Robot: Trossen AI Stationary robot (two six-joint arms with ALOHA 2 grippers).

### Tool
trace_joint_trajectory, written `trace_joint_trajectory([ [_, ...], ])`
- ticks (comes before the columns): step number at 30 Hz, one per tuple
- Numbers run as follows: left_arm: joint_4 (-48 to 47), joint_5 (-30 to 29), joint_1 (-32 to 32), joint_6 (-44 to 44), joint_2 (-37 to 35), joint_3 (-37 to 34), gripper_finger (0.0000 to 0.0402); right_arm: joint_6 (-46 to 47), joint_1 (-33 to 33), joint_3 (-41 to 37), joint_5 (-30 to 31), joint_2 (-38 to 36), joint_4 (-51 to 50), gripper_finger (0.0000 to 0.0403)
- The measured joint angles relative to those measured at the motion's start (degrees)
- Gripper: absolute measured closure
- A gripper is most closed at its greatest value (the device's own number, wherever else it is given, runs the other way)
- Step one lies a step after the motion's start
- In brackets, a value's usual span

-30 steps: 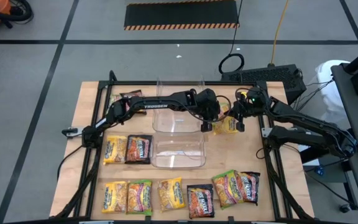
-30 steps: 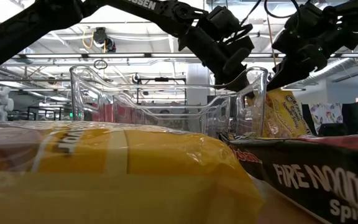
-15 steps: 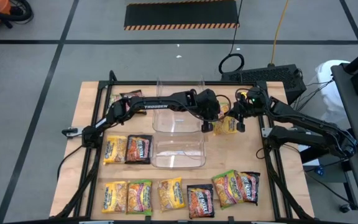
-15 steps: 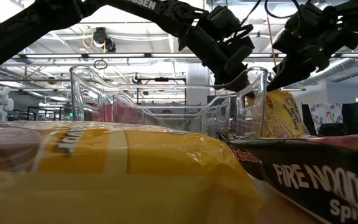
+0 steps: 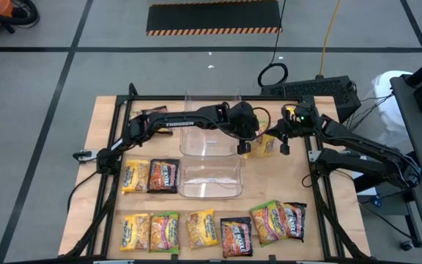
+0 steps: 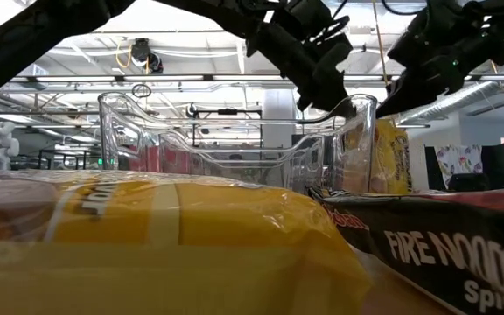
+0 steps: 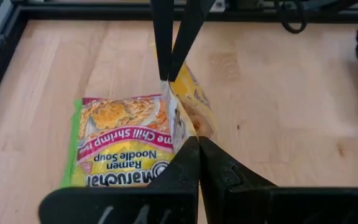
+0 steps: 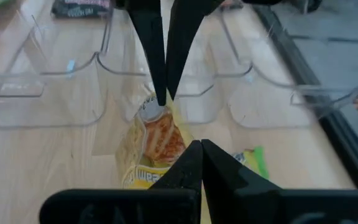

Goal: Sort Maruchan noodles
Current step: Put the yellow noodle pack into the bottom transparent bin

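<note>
High view shows both grippers, left gripper (image 5: 244, 147) and right gripper (image 5: 282, 148), clenched on opposite edges of one yellow packet (image 5: 264, 146), lifted beside the clear bin (image 5: 209, 144). You're mid-transfer, I judge; next, carry it over the bin wall, then release.

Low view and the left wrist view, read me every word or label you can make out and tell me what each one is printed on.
"FIRE NOODL" and "Spic", cut off: dark packet nearest the low camera.
"Maruchan", "Ramen Noodle Soup", "Chili Shrimp" after a cut-off word, upside down: green-edged packet in the left wrist view.
"TROSSEN": left arm, high view.
Yellow packet in front, low view: lettering too blurred.
Other packets: too small.
</note>
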Motion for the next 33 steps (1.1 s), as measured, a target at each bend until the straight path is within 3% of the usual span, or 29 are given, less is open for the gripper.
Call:
trace_joint_trajectory([
  [16, -0.2, -2.1, 0.0, -0.4, -3.7, 0.0, 0.0402, 0.2, 0.0, 0.0, 4.9, -10.5, -0.2, 0.0403],
  [33, -0.6, -7.1, 0.5, -1.2, -11.5, 0.0, 0.0402, 0.3, 0.0, 0.0, 7.7, -12.1, -0.7, 0.0403],
])
